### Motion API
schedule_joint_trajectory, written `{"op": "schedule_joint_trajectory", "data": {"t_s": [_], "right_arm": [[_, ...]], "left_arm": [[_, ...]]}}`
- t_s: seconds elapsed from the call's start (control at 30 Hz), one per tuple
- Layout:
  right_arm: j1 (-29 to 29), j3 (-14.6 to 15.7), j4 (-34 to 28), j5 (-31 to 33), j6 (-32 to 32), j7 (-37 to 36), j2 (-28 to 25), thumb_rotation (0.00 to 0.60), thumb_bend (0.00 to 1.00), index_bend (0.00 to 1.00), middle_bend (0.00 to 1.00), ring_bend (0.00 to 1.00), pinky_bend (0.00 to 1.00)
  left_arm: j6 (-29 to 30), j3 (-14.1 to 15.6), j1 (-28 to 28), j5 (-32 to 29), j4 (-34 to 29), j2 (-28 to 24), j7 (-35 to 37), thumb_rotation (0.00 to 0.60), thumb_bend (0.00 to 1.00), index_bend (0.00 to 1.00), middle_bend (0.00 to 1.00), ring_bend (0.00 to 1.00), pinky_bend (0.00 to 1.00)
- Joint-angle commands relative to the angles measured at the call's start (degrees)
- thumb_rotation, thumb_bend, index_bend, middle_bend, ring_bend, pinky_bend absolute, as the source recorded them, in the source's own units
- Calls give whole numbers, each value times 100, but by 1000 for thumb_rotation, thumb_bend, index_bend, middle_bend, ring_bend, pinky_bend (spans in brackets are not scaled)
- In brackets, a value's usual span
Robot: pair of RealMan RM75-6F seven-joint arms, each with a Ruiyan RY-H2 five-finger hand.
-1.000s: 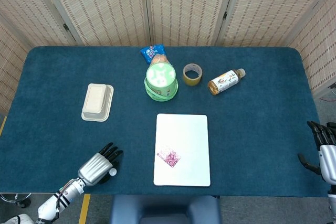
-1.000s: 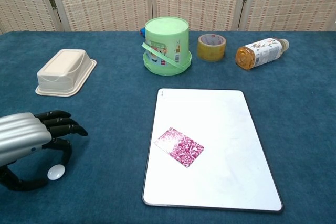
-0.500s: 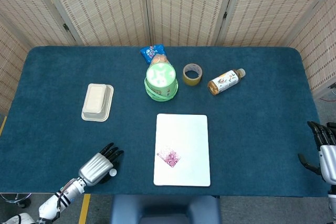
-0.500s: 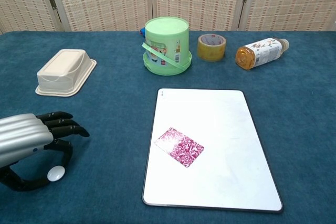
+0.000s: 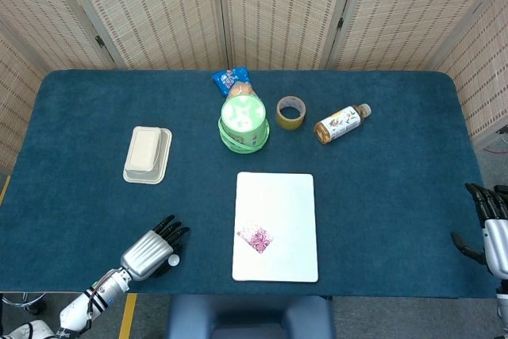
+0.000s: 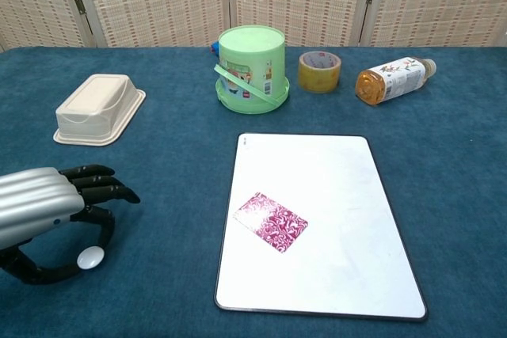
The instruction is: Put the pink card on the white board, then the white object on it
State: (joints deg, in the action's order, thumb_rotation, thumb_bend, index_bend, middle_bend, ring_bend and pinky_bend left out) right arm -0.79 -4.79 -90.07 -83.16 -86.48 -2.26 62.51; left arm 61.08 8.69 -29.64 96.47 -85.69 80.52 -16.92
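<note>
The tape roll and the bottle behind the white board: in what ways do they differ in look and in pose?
The tape roll is a short yellowish ring with an open centre; the bottle is long, with an amber lower part and a white printed label. The tape roll rests flat with its hole facing up, while the bottle lies on its side, cap pointing to the right. The tape roll is nearer the green bucket than the bottle is. Both rest on the blue table, untouched by either hand.

Head view: I look steeply down from high up, far enough back to take in the whole blue desk and the folding screens behind it. Chest view: I look forward from low and near, across the desk toward the screens. Both share the white board, green bucket, tape roll and left hand.
</note>
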Motion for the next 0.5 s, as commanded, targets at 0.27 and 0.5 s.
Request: {"op": "schedule_joint_trajectory", "data": {"t_s": [0.27, 0.5], "right_arm": [[3, -6, -23, 13, -5, 26, -15, 600, 291, 71, 130, 118, 109], [34, -6, -58, 61, -23, 65, -23, 600, 291, 71, 130, 117, 108]], "left_arm": [[-155, -387, -458, 187, -362, -116, 81, 600, 428, 490, 148, 125, 0], [-618, -817, -1100, 290, -499, 114, 68, 600, 427, 488, 157, 127, 0]]}}
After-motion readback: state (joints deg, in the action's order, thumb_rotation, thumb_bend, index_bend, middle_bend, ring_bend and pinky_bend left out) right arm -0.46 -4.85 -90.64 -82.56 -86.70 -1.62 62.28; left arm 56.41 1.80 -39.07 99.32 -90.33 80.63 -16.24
